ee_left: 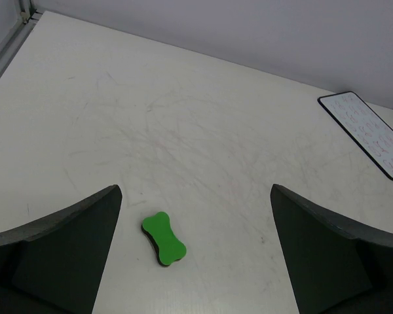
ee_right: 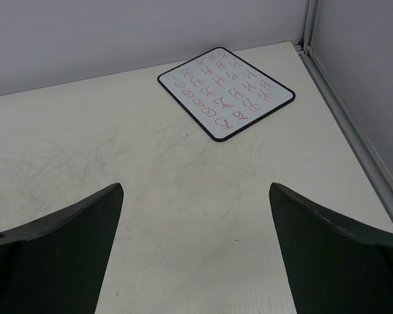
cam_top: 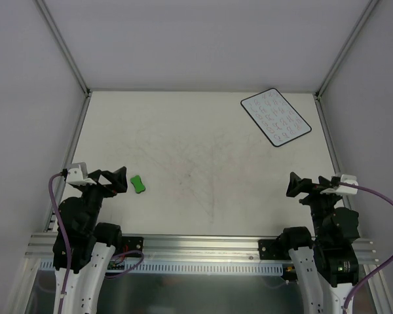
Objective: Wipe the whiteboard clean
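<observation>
Red-scribbled whiteboard (cam_top: pixel 276 117) lies on the counter (cam_top: pixel 183 131), well ahead of the right end effector (cam_top: pixel 294 185), farther from the left end effector (cam_top: pixel 120 180); both have their fingers spread apart

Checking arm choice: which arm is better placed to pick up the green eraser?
Left. The green eraser lies just ahead of the open left gripper; the right gripper is far from it.

The only writing stands on the small flat white rectangular whiteboard with thin black border (ee_right: pixel 226 91), as rows of red handwritten marks (ee_right: pixel 239 104). They look like loops and crossed strokes. No letter or number can be read with certainty.
</observation>
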Controlling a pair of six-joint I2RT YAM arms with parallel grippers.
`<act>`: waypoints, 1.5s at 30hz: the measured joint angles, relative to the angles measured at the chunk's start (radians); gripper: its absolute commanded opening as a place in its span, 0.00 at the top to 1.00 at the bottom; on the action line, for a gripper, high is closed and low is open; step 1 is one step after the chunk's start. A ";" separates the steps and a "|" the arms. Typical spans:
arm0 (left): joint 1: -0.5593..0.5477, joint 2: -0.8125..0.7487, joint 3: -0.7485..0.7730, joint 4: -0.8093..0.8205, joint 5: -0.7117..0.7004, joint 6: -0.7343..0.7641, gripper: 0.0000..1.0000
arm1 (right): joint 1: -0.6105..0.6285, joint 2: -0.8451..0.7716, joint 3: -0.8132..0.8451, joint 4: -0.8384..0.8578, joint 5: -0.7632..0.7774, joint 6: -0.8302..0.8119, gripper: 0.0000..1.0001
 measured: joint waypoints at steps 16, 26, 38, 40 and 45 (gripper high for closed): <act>0.000 0.028 -0.008 0.000 0.000 0.004 0.01 | 0.000 0.829 0.272 -0.045 -0.050 0.203 0.01; 0.000 0.030 -0.011 -0.001 0.001 0.008 0.01 | -0.015 1.607 0.578 0.077 -0.108 0.206 0.02; 0.000 0.027 -0.012 -0.001 0.001 0.016 0.01 | -0.089 2.084 0.916 0.133 -0.205 0.212 0.03; 0.000 0.027 -0.012 -0.001 0.001 0.016 0.01 | -0.092 2.096 0.940 0.134 -0.211 0.220 0.04; 0.000 0.027 -0.012 -0.001 0.000 0.016 0.01 | -0.095 2.107 0.949 0.142 -0.225 0.242 0.06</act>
